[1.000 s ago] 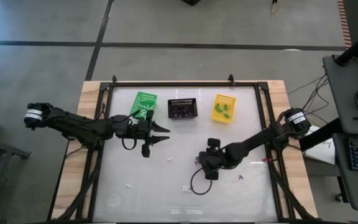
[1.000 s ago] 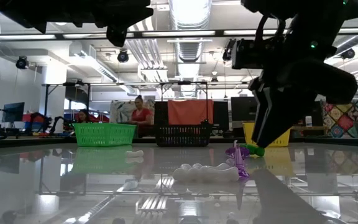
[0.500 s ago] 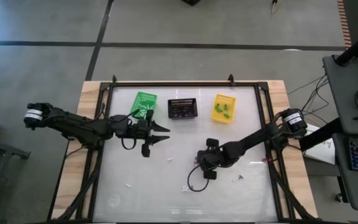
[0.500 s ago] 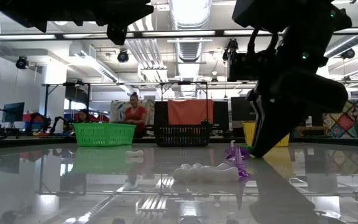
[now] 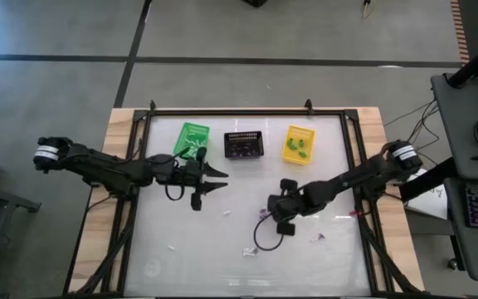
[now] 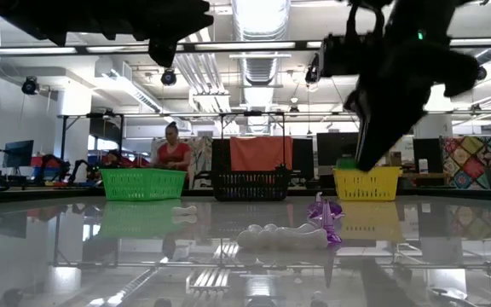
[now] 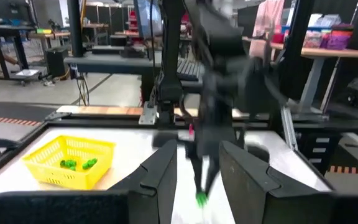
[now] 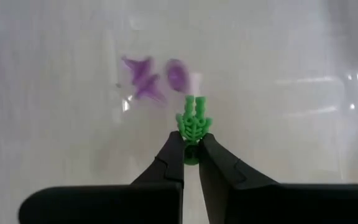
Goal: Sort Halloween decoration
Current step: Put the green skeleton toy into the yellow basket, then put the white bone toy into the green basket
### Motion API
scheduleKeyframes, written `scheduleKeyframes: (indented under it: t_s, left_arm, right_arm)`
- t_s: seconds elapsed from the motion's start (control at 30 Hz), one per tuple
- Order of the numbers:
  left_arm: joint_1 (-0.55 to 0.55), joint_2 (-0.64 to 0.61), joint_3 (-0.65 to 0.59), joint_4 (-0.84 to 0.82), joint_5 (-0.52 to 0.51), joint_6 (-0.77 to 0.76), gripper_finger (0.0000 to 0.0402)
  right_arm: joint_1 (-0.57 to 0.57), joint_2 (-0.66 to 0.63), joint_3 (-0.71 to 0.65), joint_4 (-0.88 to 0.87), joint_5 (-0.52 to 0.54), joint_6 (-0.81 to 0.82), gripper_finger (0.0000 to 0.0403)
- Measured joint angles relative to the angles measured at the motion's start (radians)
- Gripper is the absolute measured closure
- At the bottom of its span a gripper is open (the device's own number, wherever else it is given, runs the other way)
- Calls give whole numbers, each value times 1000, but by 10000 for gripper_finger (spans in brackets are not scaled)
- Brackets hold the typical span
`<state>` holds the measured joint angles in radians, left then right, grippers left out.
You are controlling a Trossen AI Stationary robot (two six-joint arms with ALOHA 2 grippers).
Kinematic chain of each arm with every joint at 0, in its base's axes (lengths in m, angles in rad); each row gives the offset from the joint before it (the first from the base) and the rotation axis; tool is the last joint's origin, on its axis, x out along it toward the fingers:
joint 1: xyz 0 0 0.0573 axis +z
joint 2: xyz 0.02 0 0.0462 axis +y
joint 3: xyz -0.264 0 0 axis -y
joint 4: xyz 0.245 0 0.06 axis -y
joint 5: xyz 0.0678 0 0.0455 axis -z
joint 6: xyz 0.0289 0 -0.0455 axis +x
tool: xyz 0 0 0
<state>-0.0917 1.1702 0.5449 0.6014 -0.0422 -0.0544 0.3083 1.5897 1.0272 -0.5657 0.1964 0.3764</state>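
Glossy white tabletop (image 5: 222,249) mirrors the workshop's ceiling lights. Right gripper (image 8: 190,144) pinches a tiny green skeleton trinket (image 8: 193,124) above purple trinkets (image 8: 145,79); left gripper (image 5: 216,178) hangs parted near the green plastic basket (image 5: 192,138).

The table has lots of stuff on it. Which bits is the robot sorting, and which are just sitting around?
Being sorted: green trinket pinched in the right gripper; purple trinkets; white trinket.

Not being sorted: green basket, black basket, yellow basket.
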Motion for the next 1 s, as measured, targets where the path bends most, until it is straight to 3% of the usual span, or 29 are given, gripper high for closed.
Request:
scheduleKeyframes:
  t_s: [0.17,0.4,0.5,0.67,0.83,1.0]
  left_arm:
    - [0,59,0,-1,0,-15,299]
    - [0,155,4,115,0,-44,299]
    - [0,163,19,104,0,-45,299]
    - [0,165,35,82,0,-54,299]
    - [0,161,31,53,0,-100,299]
    - [-2,159,31,-22,6,-175,299]
  right_arm:
    - [-83,-97,60,-218,19,74,389]
    - [-343,-204,109,-421,119,204,390]
    - [-487,-226,101,-433,119,227,390]
    - [-702,-211,77,-391,115,123,388]
    - [-817,-153,67,-322,84,39,339]
    - [-859,-112,72,-314,85,-2,282]
